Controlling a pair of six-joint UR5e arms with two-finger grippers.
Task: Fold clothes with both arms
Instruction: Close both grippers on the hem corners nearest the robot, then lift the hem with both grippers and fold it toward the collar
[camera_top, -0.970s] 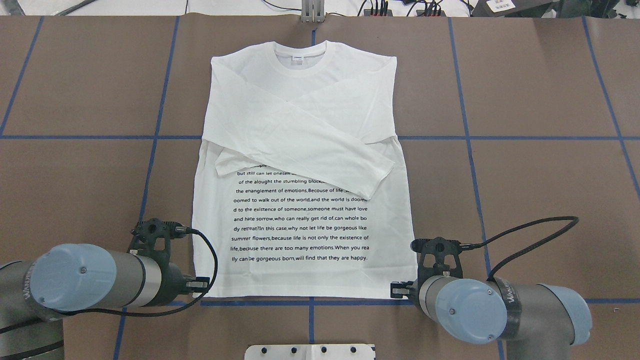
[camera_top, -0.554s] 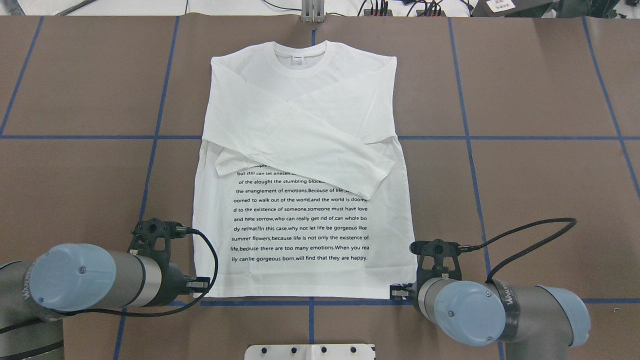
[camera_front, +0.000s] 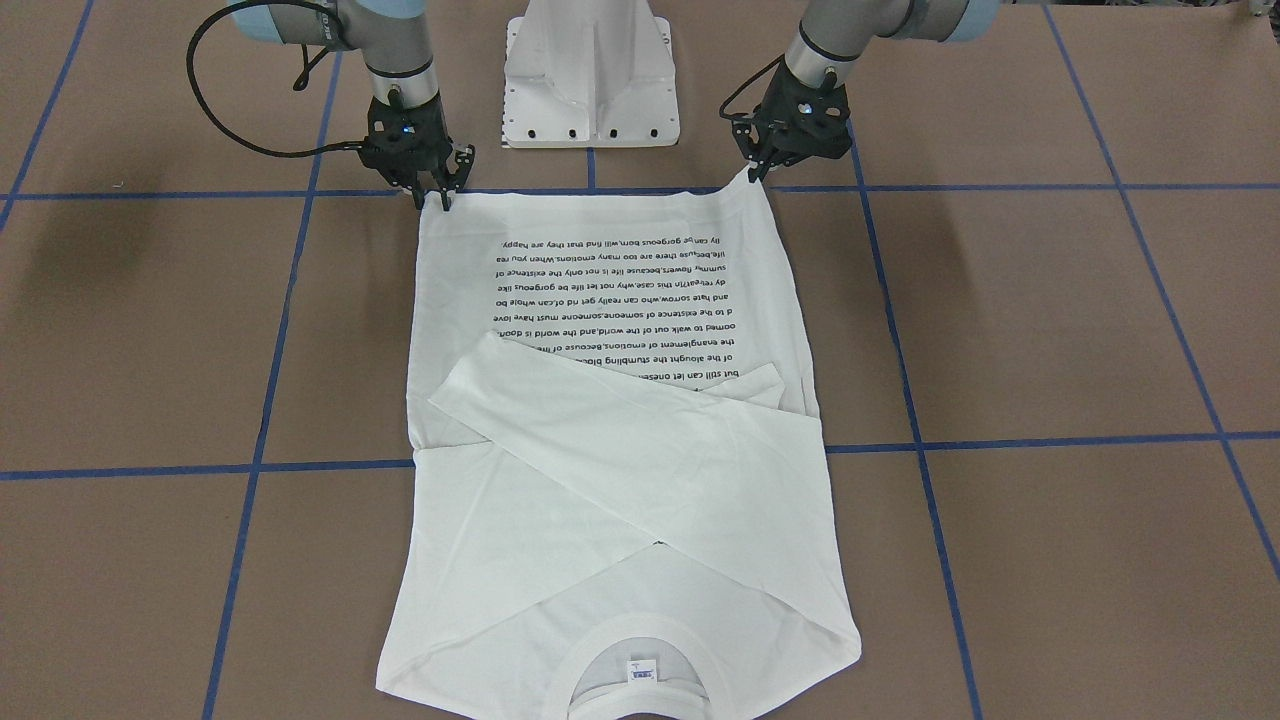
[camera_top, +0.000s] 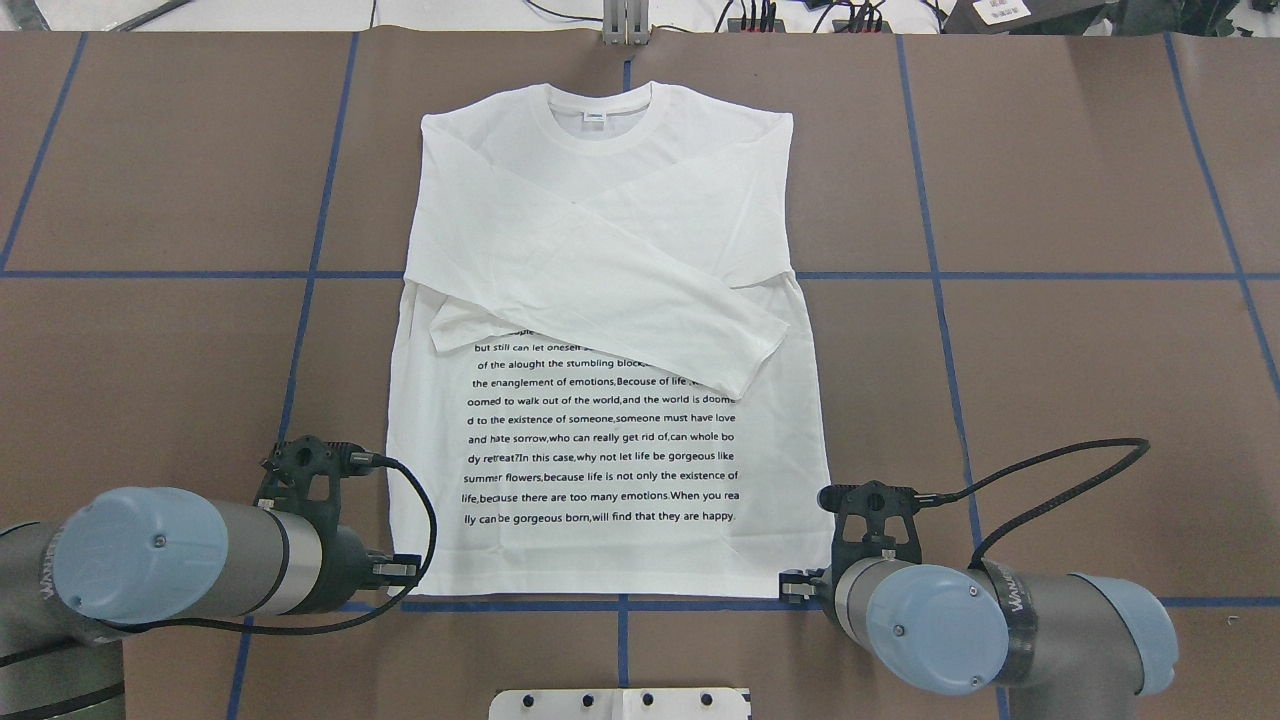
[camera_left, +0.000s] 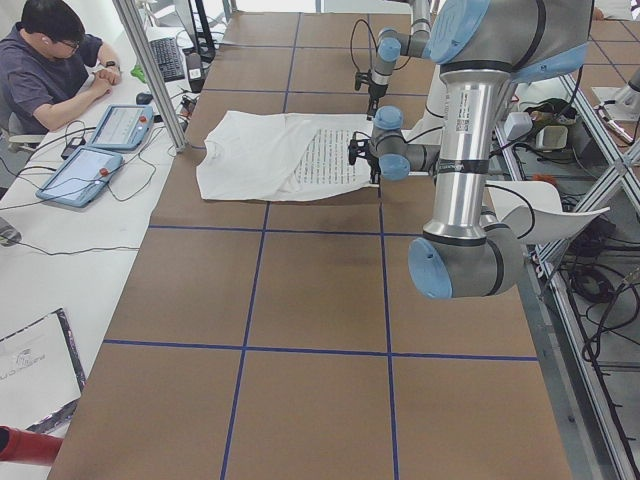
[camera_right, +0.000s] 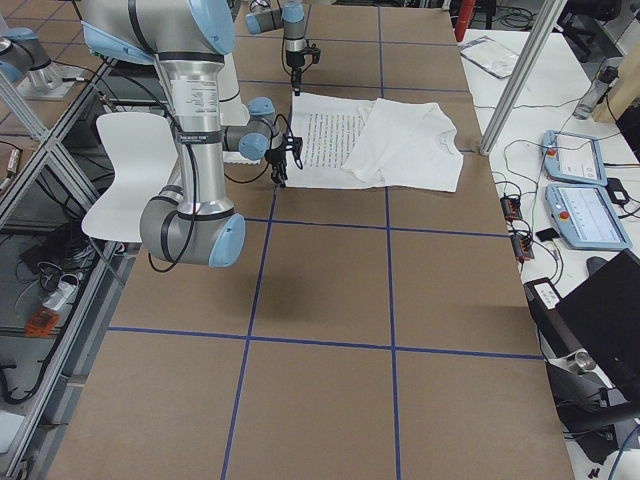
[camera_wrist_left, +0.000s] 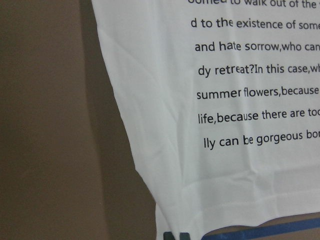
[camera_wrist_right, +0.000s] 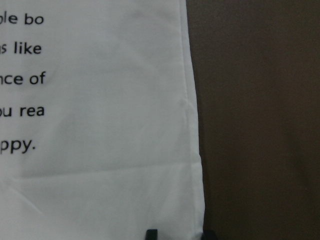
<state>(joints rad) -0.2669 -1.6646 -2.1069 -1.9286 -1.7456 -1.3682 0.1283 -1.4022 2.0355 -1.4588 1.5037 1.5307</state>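
Barely anything has moved in the last second; the right arm (camera_top: 930, 625) just crept a hair nearer. The T-shirt (camera_top: 600, 450) lies flat mid-desk (camera_top: 1050, 350) with its sleeves (camera_top: 620, 290) crossed, so I'd say the hem fold hasn't started.

The left gripper (camera_front: 757, 175) looks pinched on the near left hem corner. The right gripper (camera_front: 437, 195) tips look apart, straddling the near right corner. The overhead view hides both under the wrists, and the wrist cams crop the tips.

One white long-sleeved printed T-shirt (camera_top: 600, 250). Two silver-grey tubular arms: left arm (camera_top: 250, 570), right arm (camera_top: 1040, 620). Two black two-finger grippers: left gripper (camera_front: 753, 178), right gripper (camera_front: 436, 199). One white pedestal base (camera_front: 590, 80). One seated person (camera_left: 45, 70).
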